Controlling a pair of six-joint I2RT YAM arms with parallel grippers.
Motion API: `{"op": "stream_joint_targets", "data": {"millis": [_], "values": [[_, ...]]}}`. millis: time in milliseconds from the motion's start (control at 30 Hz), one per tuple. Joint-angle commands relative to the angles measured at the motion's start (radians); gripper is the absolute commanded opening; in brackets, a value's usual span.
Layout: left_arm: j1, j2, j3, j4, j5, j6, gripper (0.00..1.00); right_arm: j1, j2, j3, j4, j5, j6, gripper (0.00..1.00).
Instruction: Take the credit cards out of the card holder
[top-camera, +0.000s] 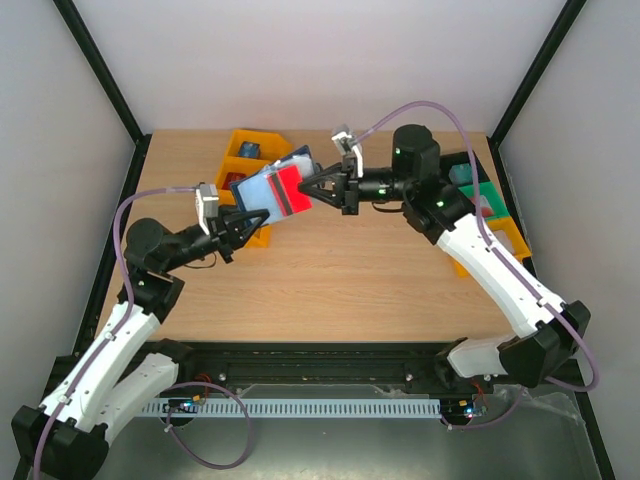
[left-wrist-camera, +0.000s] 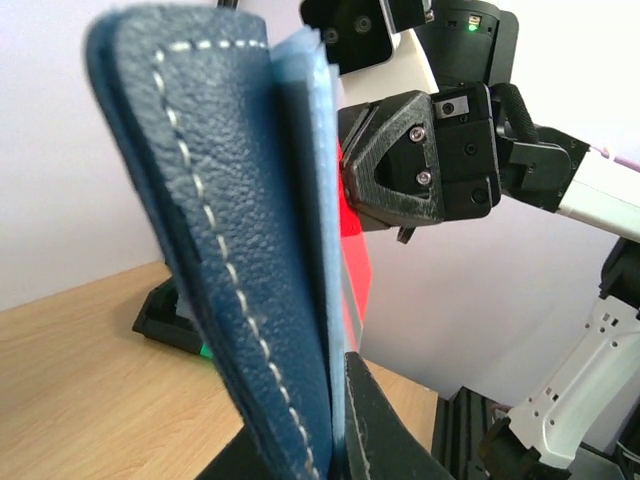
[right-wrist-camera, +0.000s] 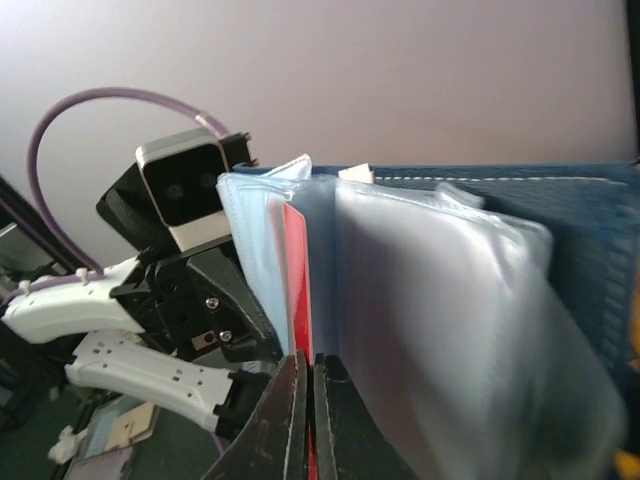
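The card holder (top-camera: 258, 187) is held open above the table, navy outside and pale blue with clear sleeves inside. My left gripper (top-camera: 256, 216) is shut on its lower edge; in the left wrist view the stitched navy cover (left-wrist-camera: 230, 250) is pinched between the jaws of the left gripper (left-wrist-camera: 345, 440). A red credit card (top-camera: 290, 190) sticks out of a sleeve toward the right. My right gripper (top-camera: 311, 192) is shut on that card's edge. The right wrist view shows the red card (right-wrist-camera: 298, 290) clamped in the right gripper (right-wrist-camera: 313, 400), beside the clear sleeves (right-wrist-camera: 430, 320). Other cards are hidden.
A yellow three-compartment bin (top-camera: 243, 148) stands behind the card holder at the back of the wooden table (top-camera: 340, 280). A row of black, green and yellow bins (top-camera: 487, 198) sits at the right edge, under the right arm.
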Motion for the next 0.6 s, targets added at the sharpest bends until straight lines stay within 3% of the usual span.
{"op": "stream_joint_targets", "data": {"millis": [0, 100, 200, 400, 500, 567], "values": [[0.007, -0.019, -0.014, 0.036, -0.044, -0.052, 0.02, -0.073, -0.068, 0.001, -0.012, 0.037, -0.016, 0.02], [0.025, -0.027, -0.017, -0.037, -0.205, -0.101, 0.02, -0.155, -0.091, -0.037, 0.038, 0.043, 0.05, 0.02], [0.073, -0.038, -0.022, -0.179, -0.48, -0.146, 0.02, -0.23, -0.077, -0.084, 0.202, 0.046, 0.215, 0.02], [0.279, -0.072, -0.04, -0.36, -0.791, -0.204, 0.02, -0.228, 0.119, 0.016, 0.285, 0.203, 0.372, 0.02], [0.337, -0.082, -0.046, -0.405, -0.827, -0.207, 0.02, -0.185, 0.227, 0.097, 0.317, 0.335, 0.347, 0.02], [0.351, -0.076, -0.047, -0.421, -0.848, -0.201, 0.02, -0.133, 0.318, 0.212, 0.271, 0.386, 0.185, 0.01]]}}
